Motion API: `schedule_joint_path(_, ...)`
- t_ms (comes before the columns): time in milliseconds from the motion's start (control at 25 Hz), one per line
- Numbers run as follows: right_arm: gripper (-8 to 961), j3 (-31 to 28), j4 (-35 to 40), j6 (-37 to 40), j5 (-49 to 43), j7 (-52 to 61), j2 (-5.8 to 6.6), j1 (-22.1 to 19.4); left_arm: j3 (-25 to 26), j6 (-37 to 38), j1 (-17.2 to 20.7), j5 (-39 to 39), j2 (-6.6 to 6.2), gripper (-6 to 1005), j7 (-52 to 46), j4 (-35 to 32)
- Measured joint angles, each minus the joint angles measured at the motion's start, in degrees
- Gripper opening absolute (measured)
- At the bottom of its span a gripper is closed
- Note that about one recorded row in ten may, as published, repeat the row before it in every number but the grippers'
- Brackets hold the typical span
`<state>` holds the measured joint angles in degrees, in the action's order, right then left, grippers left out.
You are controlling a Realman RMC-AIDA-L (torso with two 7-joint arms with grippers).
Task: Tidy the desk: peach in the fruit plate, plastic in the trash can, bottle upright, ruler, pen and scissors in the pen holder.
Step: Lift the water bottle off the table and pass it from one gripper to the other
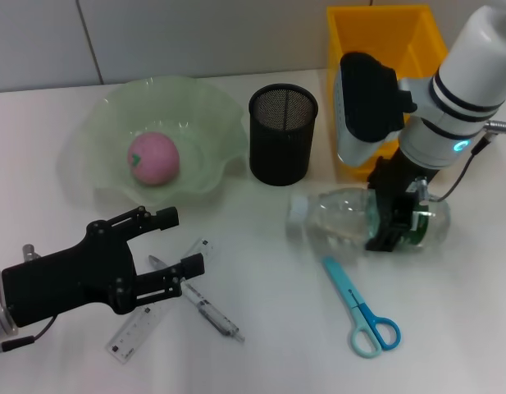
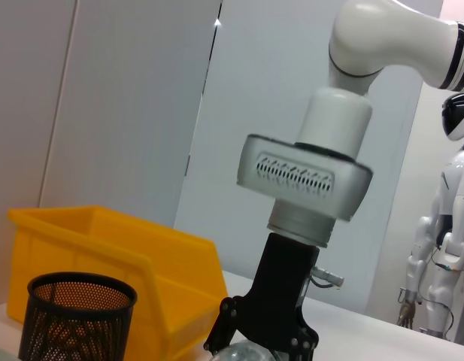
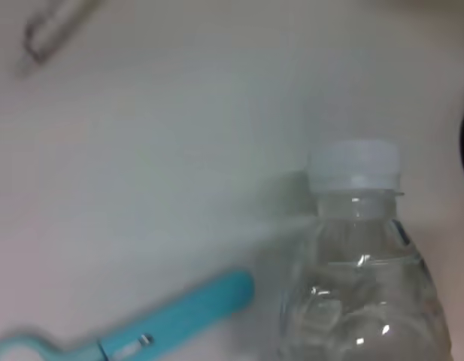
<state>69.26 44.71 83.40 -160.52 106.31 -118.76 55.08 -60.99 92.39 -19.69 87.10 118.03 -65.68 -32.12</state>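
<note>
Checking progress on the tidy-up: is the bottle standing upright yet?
No, the bottle lies on its side on the desk, with the right gripper at it.

Bright, even, from overhead. Soft, short shadows on the white bench (image 1: 261, 345) under the fruit plate (image 1: 203, 107) and beside the pen holder (image 1: 283, 135). Small glints on the clear bottle (image 1: 335, 215). Right wrist view blurred throughout, scissors (image 3: 179, 312) smeared. Left wrist view sharp, faintly grainy.

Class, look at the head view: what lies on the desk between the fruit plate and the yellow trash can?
The black pen holder stands between the fruit plate and the trash can, upright on the desk. The head view shows this best.
</note>
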Motion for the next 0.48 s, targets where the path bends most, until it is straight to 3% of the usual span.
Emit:
schedule_joint_path(280, 768, -7.0, 2.0, 3.2, 5.2, -2.7, 0.38, -1.7, 1.6, 0.5, 0.0, 0.0, 0.05, 808, 0.0, 0.0)
schedule_joint_path(480, 768, -8.8, 3.4, 4.3, 9.4, -3.4, 0.91, -3.9, 3.0, 1.3, -0.1, -0.2, 0.09, 808, -0.3, 0.0)
